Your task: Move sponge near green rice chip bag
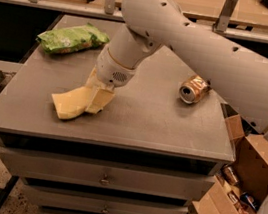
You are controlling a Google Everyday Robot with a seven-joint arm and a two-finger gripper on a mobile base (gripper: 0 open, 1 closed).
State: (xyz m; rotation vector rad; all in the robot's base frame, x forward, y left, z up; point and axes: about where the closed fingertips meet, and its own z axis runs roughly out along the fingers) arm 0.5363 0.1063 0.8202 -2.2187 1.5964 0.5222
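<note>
The gripper [96, 98] sits low on the sponge [69, 105] at the grasp step, jaws seemingly clenched on its right end; next, lift it and carry it back-left toward the chip bag [73, 38].

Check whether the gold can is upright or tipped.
Tipped on its side: the gold can shows its lid sideways. The pincer is at the sponge.

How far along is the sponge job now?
Done: the approach; the gripper sits at the right end of the sponge. In hand: taking hold, though a grip cannot be confirmed. Left: the move itself; the sponge lies toward the front, apart from the green rice chip bag at the back left.
</note>
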